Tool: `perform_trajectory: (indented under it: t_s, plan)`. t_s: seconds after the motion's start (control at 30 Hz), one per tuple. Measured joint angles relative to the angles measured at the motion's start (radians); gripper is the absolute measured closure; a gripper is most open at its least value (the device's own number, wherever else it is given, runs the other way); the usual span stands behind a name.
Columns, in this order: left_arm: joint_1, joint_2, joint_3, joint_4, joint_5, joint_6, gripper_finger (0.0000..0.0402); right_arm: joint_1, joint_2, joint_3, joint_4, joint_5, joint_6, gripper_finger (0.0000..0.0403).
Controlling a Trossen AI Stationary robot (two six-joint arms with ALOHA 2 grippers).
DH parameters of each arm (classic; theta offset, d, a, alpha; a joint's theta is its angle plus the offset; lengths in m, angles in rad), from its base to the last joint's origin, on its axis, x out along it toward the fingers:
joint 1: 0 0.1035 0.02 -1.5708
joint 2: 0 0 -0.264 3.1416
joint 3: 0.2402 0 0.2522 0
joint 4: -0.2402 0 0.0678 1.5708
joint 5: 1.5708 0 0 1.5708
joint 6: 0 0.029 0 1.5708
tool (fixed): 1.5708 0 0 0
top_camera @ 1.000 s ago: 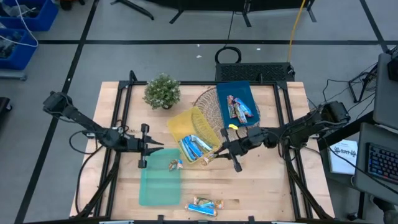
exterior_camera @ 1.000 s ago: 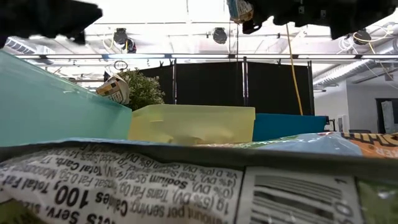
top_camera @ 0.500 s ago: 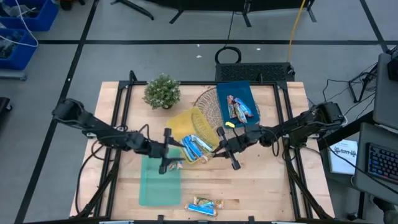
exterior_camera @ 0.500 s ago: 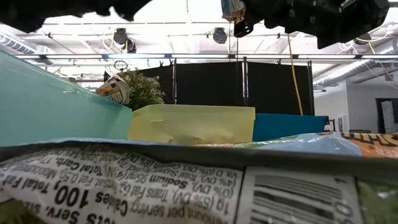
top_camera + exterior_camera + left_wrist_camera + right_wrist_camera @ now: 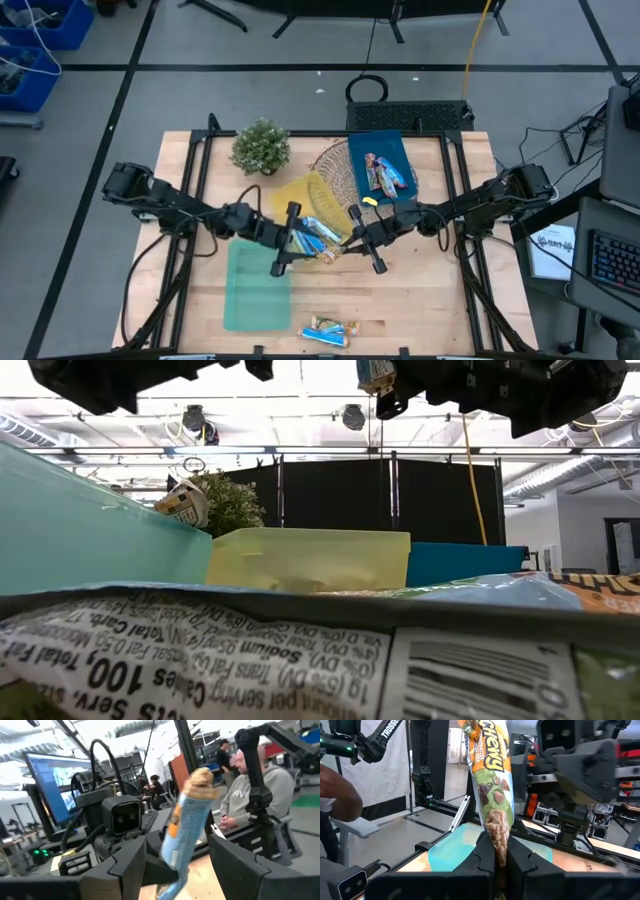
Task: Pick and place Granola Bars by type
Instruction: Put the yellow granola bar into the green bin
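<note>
My right gripper (image 5: 345,245) is shut on a gold-brown granola bar (image 5: 490,775) held above the table between the yellow tray (image 5: 300,200) and the green tray (image 5: 255,295). My left gripper (image 5: 296,243) is open and faces it from the table's left. In the left wrist view the bar (image 5: 187,822) shows between its spread fingers, apart from both. Blue-and-white bars (image 5: 315,235) lie in the yellow tray and blue-and-red bars (image 5: 385,175) in the blue tray (image 5: 378,150). One bar (image 5: 183,502) rests on the green tray. My right gripper pinches the gold-brown bar by one end (image 5: 497,837) between its two fingers. The fingers come from the table's right, and the bar sticks out beyond them along their line. The bar is lifted clear of the table and the trays.
Two more bars (image 5: 330,330) lie near the table's front edge. A potted plant (image 5: 260,147) stands at the back left, and a wicker mat (image 5: 330,160) lies under the far trays. People sit beyond the table in the left wrist view.
My left gripper has travelled toward the table's right edge, from the green tray's far left corner across to my right gripper and the bar it holds. The right gripper has kept the bar lifted, almost in place.
</note>
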Motion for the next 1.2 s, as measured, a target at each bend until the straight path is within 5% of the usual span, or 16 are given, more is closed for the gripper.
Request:
perform_trajectory:
  t_s: [0.3, 0.6, 1.2]
  plan:
    - [0.042, 0.079, 0.061, 0.054, 0.138, -0.039, 0.0185, 0.0, 0.0, 0.0, -0.009, 0.0, 0.0, 0.0398]
    - [0.042, 0.176, 0.15, 0.055, 0.16, -0.06, 0.0189, 0.0, 0.0, 0.0, -0.008, 0.0, 0.0, 0.0398]
    - [0.044, 0.177, 0.17, 0.047, 0.199, -0.05, 0.0195, 0.0, 0.0, 0.0, -0.007, 0.0, 0.0, 0.0399]
